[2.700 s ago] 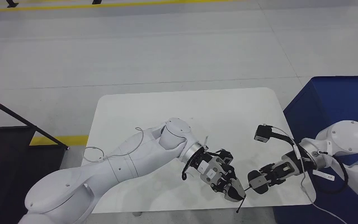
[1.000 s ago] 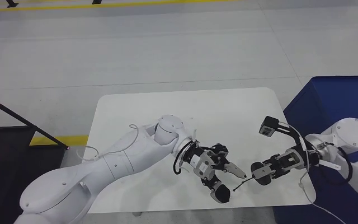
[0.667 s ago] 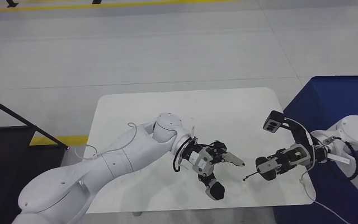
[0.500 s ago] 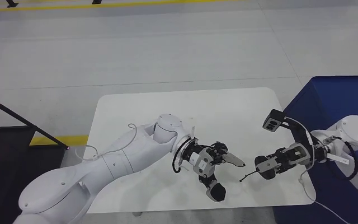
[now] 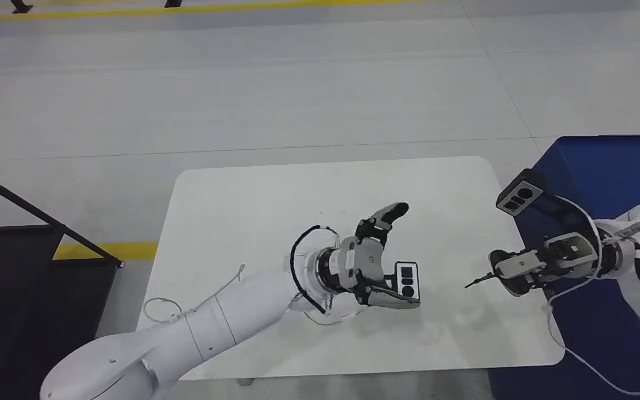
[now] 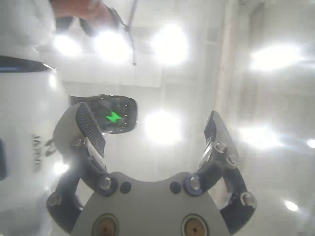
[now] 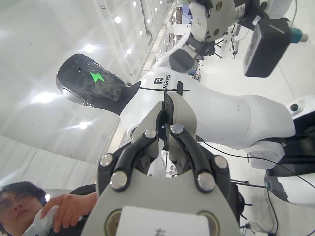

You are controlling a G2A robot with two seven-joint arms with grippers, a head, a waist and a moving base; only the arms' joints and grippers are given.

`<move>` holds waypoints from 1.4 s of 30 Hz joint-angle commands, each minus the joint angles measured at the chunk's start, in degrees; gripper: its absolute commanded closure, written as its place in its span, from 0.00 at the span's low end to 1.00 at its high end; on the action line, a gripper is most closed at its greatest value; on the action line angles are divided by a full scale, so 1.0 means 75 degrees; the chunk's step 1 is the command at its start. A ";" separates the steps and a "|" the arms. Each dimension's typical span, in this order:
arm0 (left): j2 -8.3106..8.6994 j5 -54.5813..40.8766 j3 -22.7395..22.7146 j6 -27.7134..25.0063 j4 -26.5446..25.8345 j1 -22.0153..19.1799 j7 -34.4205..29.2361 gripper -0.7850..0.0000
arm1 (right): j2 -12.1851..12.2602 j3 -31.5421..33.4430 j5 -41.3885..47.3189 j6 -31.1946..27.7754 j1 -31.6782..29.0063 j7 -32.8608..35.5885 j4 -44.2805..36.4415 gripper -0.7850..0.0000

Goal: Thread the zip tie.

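Observation:
A thin black zip tie [image 7: 152, 89] is pinched crosswise at the tips of my right gripper [image 7: 168, 96], which is shut on it. From above, the zip tie [image 5: 478, 281] sticks out leftward from the right gripper [image 5: 503, 268] above the table's right side. My left gripper [image 6: 150, 128] is open, with nothing between its ribbed pads [image 6: 89, 126], and is turned up toward the ceiling. In the top view the left gripper [image 5: 392, 258] is over the middle of the white table [image 5: 250, 200], well apart from the zip tie.
A blue bin [image 5: 585, 185] stands against the table's right edge, close behind the right arm. A dark frame [image 5: 40, 290] stands off the table's left side. The table's front edge lies well clear of both grippers.
The left gripper has drawn back leftward and rolled upward, with its fingers open. The right gripper has moved right and farther back with the zip tie, widening the gap between them.

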 commanded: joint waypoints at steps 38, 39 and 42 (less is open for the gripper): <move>-0.0071 -0.6160 -0.0759 0.1261 -0.2451 0.4477 0.5136 0.00 | -0.0357 0.0547 0.0192 0.0808 -0.0209 -0.1143 0.0223 1.00; -0.0123 -0.6160 -0.0731 0.1243 -0.2562 0.4680 0.5047 0.00 | -0.0371 0.0525 0.0151 0.0896 -0.0225 -0.1198 0.0236 1.00; -0.0178 -0.6160 -0.0728 0.1209 -0.2657 0.4855 0.4921 0.00 | -0.0388 0.0502 0.0110 0.0971 -0.0230 -0.1267 0.0244 1.00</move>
